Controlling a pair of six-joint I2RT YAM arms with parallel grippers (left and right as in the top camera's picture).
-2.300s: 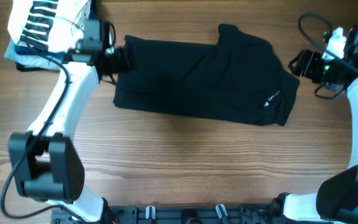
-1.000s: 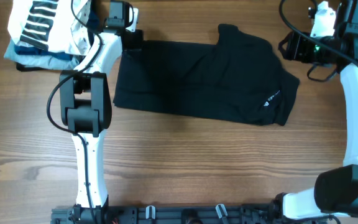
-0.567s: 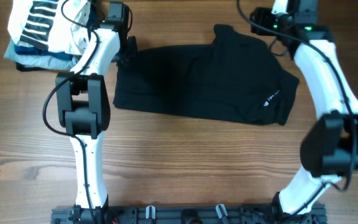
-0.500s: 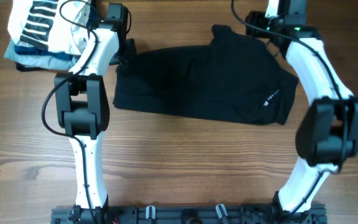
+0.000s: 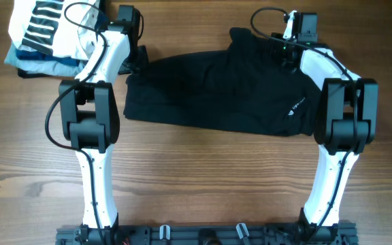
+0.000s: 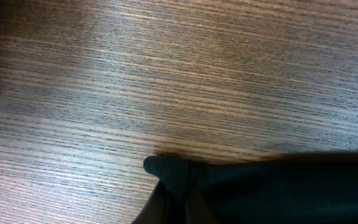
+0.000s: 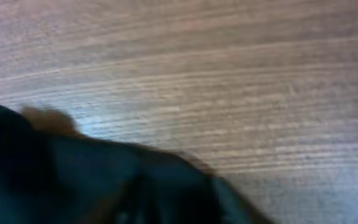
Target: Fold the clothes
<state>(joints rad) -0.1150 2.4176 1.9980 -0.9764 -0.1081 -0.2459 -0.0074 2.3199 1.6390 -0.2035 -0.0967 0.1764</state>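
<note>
Looking down from overhead, I have the black T-shirt [image 5: 223,92] spread flat across the far half of the tabletop [image 5: 196,184], its long axis running from the left edge toward the right edge, and the small white logo [image 5: 296,107] sitting near its right end. Both arms reach to the shirt's far edge. The left fingers [image 5: 136,60] are at its far-left corner and the right fingers [image 5: 280,53] are over the raised fabric at its far-right part, so each arm is nearest its own end and neither has to cross over. From the left wrist I see a small bunched nub of black cloth drawn to a point against bare wood, which I read as the left fingers closed narrow on that corner. The right wrist picture is too blurred for me to tell whether those fingers are wide or closed; it shows only dark cloth low in the frame with wood beyond. What matters for the coming move is that the whole body of the shirt lies toward the near edge from both sets of fingers. I judge the fold would carry the far edge toward me, across the short axis. The striped garment [image 5: 46,24] at the far-left corner lies just beside the left arm, and I would keep clear of it.
</note>
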